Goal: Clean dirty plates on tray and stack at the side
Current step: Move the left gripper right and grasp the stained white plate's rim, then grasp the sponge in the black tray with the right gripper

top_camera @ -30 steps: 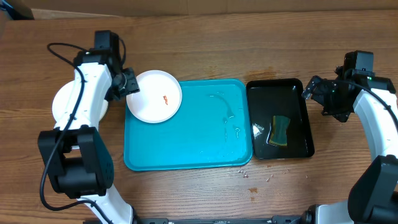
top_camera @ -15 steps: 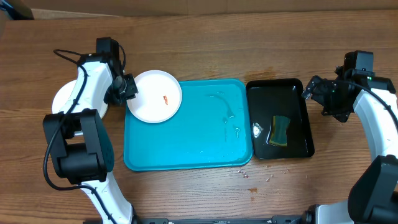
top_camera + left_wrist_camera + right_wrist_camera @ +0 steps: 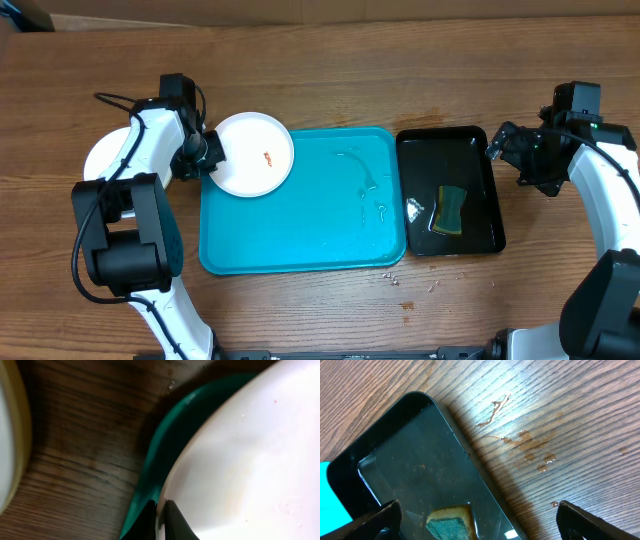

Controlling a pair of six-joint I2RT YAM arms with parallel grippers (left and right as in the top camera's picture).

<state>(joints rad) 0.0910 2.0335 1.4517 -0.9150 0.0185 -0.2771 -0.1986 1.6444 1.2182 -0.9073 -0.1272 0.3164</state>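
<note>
Wooden counter (image 3: 330,60): blue tray (image 3: 300,220), smeared white plate (image 3: 245,150) at its corner, rim pinched by left jaws; right jaws spread.

Item: my work table (image 3: 420,70), brown wood-grain top.
Dark streaked grain throughout; wet brown spots (image 3: 530,445) on my right side; a bright glare patch (image 3: 470,397) on the wood; small crumbs (image 3: 400,282) toward the front; pale tan strip (image 3: 350,15) along the far edge.
</note>
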